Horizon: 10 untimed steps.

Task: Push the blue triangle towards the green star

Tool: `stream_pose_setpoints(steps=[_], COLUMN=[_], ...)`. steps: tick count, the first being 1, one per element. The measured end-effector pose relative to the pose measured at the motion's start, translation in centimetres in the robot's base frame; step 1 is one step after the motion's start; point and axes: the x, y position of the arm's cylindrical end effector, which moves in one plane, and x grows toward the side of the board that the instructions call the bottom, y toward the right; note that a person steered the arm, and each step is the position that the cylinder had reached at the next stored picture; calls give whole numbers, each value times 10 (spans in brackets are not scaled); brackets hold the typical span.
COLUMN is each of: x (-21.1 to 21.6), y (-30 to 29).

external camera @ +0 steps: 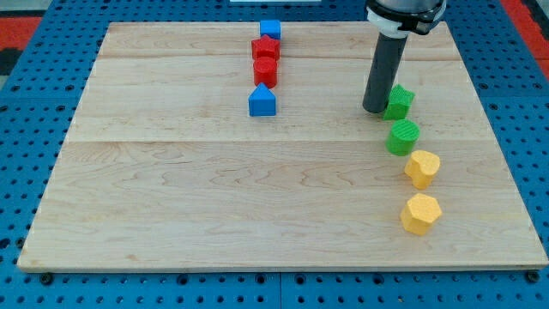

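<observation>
The blue triangle (262,101) lies on the wooden board, left of the board's middle, near the view's top. The green star (399,101) lies toward the view's right at about the same height. My tip (375,110) rests on the board just left of the green star, touching or nearly touching it, and far to the right of the blue triangle.
A red star (266,49) and a red block (265,71) sit in a column above the blue triangle, with a blue cube (271,30) at the top. A green round block (402,136) and two yellow blocks (422,168) (421,214) run below the green star.
</observation>
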Motion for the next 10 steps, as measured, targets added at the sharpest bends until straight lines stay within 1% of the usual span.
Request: stream_pose_setpoints(steps=[1,2,3,4,5,6,7,8,9,10], x=[55,65,12,-1,-15,20,-34,-49,-49,-49], y=[-74,-184,-184,-125,-98,-130,-167,-130,-84,-93])
